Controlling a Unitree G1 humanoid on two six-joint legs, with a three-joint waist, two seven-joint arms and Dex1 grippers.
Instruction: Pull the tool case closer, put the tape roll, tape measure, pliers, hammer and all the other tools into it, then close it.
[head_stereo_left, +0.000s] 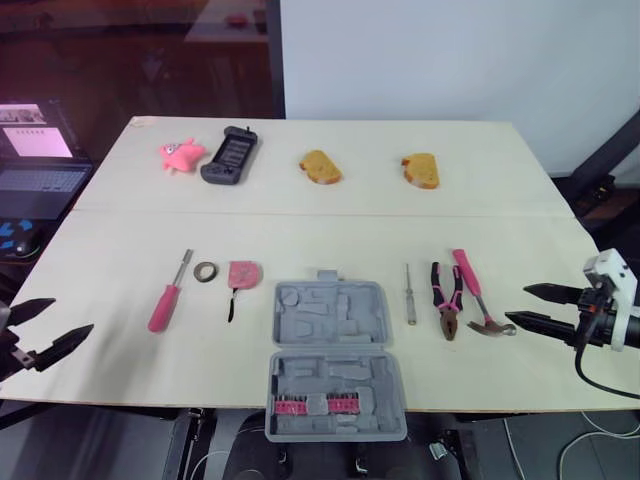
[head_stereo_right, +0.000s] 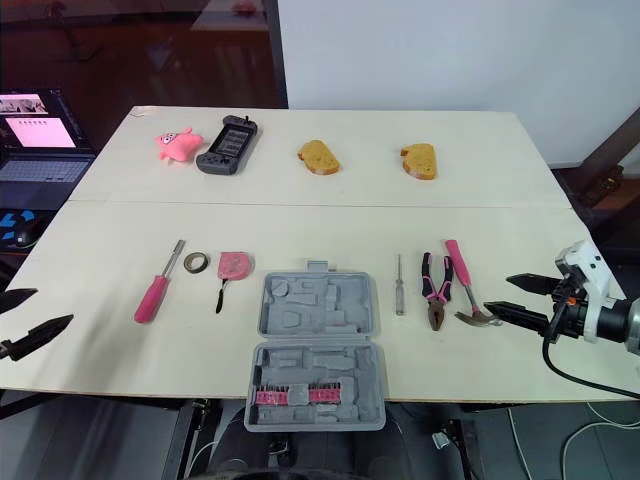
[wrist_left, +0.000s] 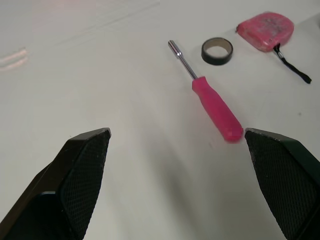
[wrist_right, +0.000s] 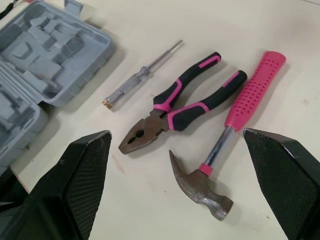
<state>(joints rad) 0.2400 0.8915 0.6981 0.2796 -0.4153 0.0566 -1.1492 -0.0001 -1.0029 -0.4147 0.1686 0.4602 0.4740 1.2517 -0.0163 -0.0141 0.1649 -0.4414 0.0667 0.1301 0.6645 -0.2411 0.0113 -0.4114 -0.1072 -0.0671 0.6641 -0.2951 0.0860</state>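
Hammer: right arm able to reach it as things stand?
Probably yes. The open right end effector sits just beside the hammer head, nothing between them; the pliers lie on its other side.

No legible text, label, brand or number anywhere; writing on laptop screen (head_stereo_left: 38, 140) too small to read.

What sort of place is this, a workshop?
More likely a robot test lab: a hammer and pliers lined up neatly beside an open tool case on a plain table, a pink toy behind, a laptop alongside.
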